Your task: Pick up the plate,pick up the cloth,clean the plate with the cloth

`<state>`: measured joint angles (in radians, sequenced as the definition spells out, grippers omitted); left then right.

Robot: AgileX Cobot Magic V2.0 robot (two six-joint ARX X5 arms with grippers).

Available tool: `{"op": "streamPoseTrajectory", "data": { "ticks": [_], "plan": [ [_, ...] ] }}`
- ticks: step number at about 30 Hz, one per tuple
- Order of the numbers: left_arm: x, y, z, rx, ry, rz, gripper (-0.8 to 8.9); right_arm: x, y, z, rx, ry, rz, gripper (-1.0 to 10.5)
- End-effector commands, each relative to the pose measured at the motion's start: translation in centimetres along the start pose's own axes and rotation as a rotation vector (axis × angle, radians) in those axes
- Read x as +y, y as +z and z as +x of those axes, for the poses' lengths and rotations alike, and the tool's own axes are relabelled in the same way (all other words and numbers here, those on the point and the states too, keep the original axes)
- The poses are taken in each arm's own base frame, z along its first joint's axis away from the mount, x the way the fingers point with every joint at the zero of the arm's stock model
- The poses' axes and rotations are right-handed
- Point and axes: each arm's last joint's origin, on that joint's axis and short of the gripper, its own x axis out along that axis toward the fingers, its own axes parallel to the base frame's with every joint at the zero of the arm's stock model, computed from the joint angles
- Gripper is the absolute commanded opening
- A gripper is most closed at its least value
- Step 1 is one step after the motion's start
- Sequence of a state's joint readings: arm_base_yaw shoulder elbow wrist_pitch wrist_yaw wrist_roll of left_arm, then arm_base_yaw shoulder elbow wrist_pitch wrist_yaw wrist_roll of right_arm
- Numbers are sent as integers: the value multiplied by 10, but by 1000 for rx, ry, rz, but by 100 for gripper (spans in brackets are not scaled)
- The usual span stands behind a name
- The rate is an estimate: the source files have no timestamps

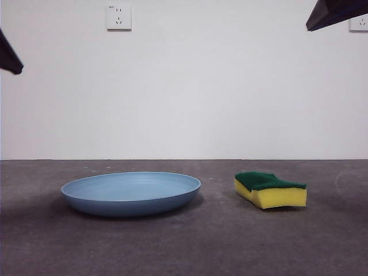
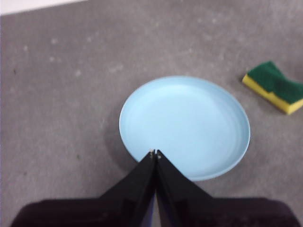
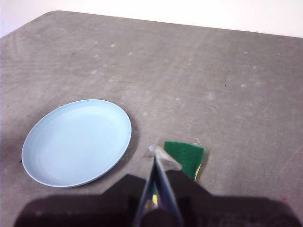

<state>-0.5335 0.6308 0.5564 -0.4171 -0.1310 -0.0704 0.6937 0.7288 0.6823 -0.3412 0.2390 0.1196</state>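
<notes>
The light-blue plate lies flat on the grey table, left of centre in the front view. To its right lies the cloth, a yellow sponge with a dark green top. My left gripper hangs high above the plate, shut and holding nothing; the cloth lies off to one side. My right gripper is also shut and empty, high above the cloth, with the plate beside it. In the front view both arms show only as dark tips at the top corners.
A white wall stands behind the table, with a socket high on it and another at the right edge. The table's far edge and a rounded corner show in the right wrist view.
</notes>
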Motion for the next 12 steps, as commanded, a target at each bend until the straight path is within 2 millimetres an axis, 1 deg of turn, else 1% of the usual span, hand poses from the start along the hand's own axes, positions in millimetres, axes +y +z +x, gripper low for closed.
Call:
{"op": "streamPoseTrajectory", "data": {
  "ticks": [1,5,6,9,12],
  "plan": [
    [0,-3,1,16,-4,15,-1,0,0,0,-7,-1,8,2],
    [0,-4,1,24,-4,17,-1,0,0,0,-7,-1,8,1],
    [0,-4,0,20,-5,45,-1,0,0,0,-7,-1,8,1],
    [5,-2,-9,-25,48,114,-1,0,0,0,-7,0,8,2],
    [11,-1,-19,-104,79,84,-1,0,0,0,-7,-1,8,2]
  ]
}}
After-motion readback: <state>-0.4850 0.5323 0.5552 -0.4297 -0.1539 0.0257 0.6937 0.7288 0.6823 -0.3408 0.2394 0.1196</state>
